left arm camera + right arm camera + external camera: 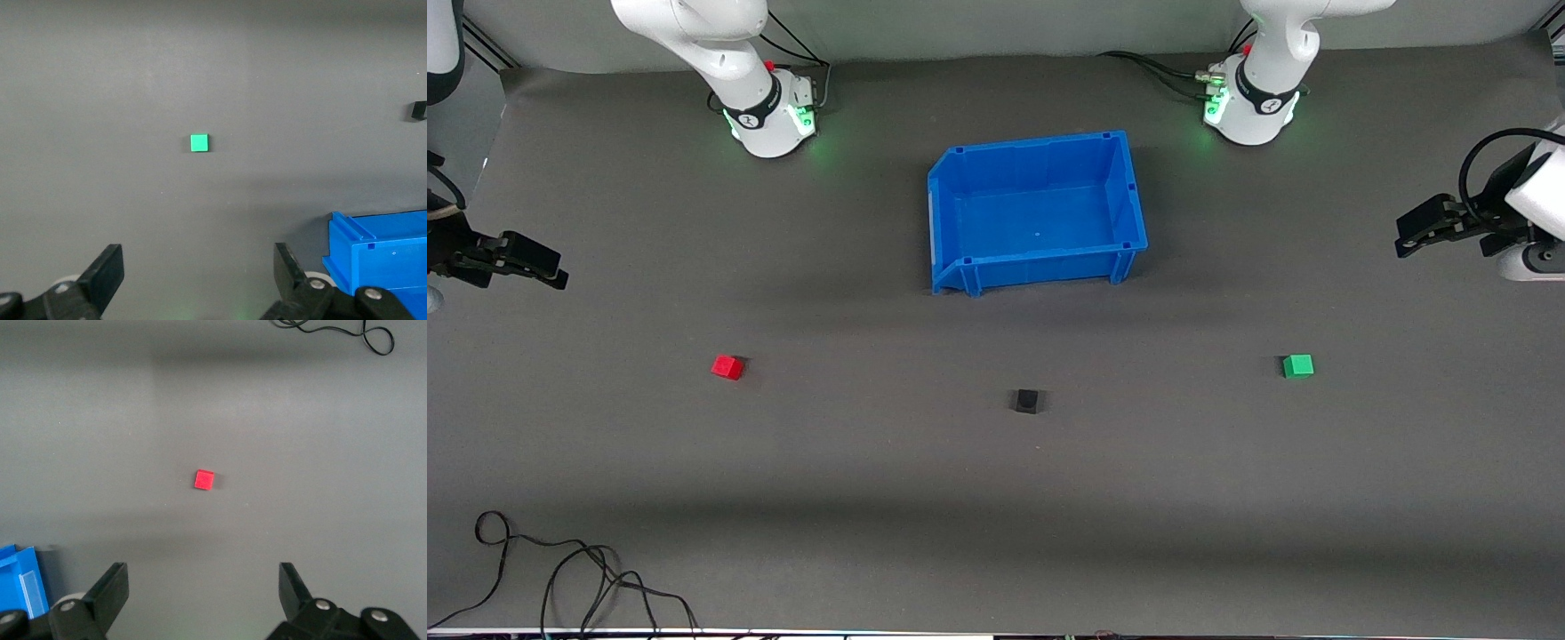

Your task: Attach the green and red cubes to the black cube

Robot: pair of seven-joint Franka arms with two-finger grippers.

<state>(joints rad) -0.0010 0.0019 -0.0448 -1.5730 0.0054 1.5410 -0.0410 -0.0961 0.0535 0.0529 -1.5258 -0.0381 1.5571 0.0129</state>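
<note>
Front view: black cube [1028, 401] lies between red cube [727, 366] and green cube [1297, 365], well apart, nearer the camera than the blue bin [960, 169]. Left wrist view: left gripper [193, 277] spread wide above the green cube [199, 143]. Right wrist view: right gripper [203, 593] likewise parted above the red cube [204, 479] (tiny cubes may skid if a descent lands off-centre)

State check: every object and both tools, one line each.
Small bright red cube: loose on the table, toward the right arm's end, unattached.
Small bright green cube: loose, toward the left arm's end, unattached.
Small matte black cube: loose between them, slightly nearer the front camera, nothing attached.
Blue plastic bin: upright, empty.
Left tool: open, holding nothing, raised over the table near the green cube.
Right tool: open, holding nothing, raised over the table near the red cube.
</note>
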